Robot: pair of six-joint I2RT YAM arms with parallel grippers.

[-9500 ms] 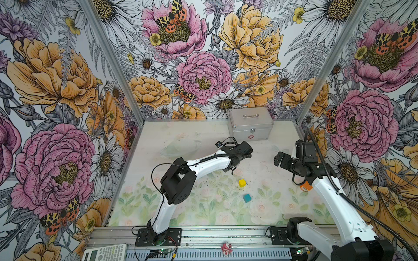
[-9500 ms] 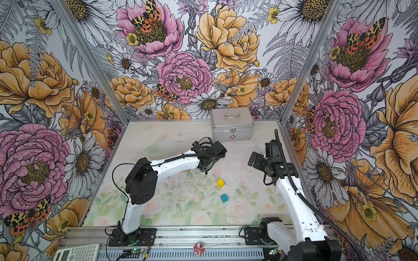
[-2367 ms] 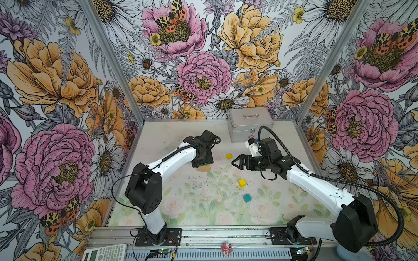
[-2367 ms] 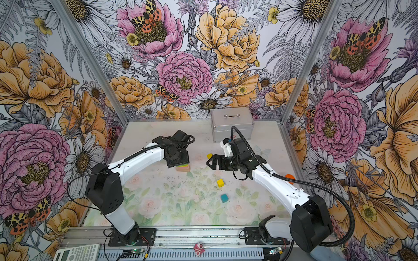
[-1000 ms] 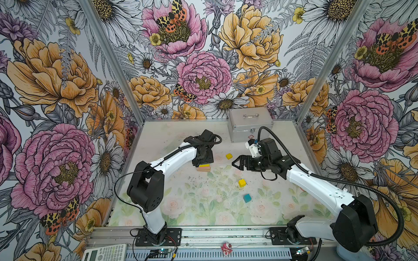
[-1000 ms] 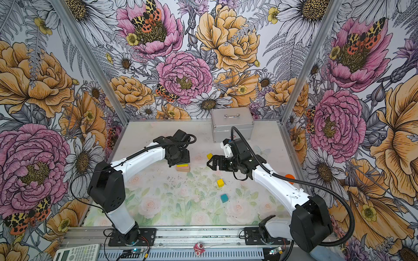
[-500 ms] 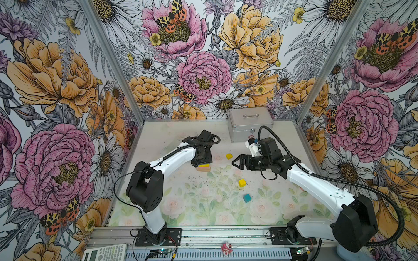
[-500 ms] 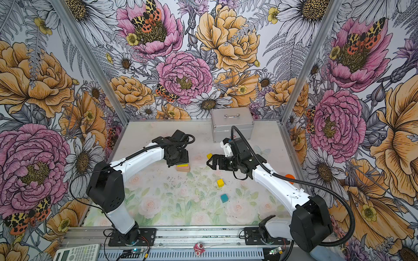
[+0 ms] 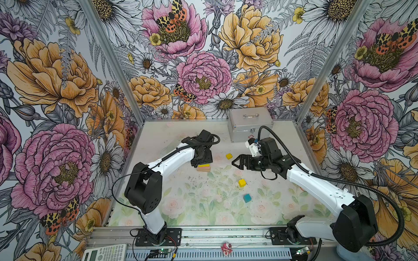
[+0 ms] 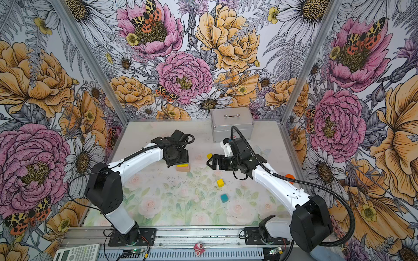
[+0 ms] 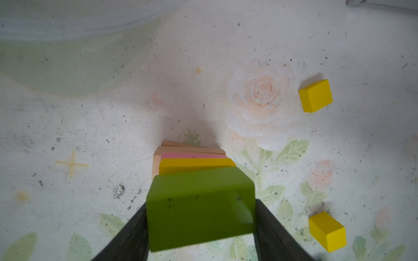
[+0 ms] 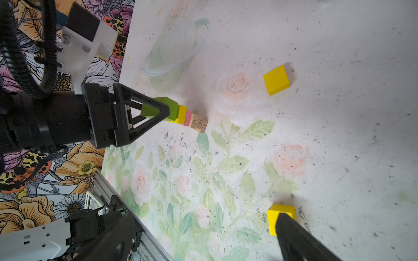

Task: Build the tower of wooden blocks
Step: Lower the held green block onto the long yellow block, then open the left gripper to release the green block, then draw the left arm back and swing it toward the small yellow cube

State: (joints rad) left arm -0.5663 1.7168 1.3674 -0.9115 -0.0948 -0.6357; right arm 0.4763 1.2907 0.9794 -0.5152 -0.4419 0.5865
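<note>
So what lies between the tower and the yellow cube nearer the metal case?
Only bare mat with a printed rose lies between the tower and that yellow cube; the left wrist view shows it.

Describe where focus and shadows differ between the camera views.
Left wrist view: green bar near the lens is soft, dark shadow on the mat beyond it. Right wrist view: numbers on the tan bars read sharp. Both top views: even light, faint shadows.

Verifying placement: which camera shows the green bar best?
Right wrist: green bar side-on, on the yellow slab, flanked by the left tool. Left wrist: its top and one long side. Both top views: hidden under the arm.
</note>
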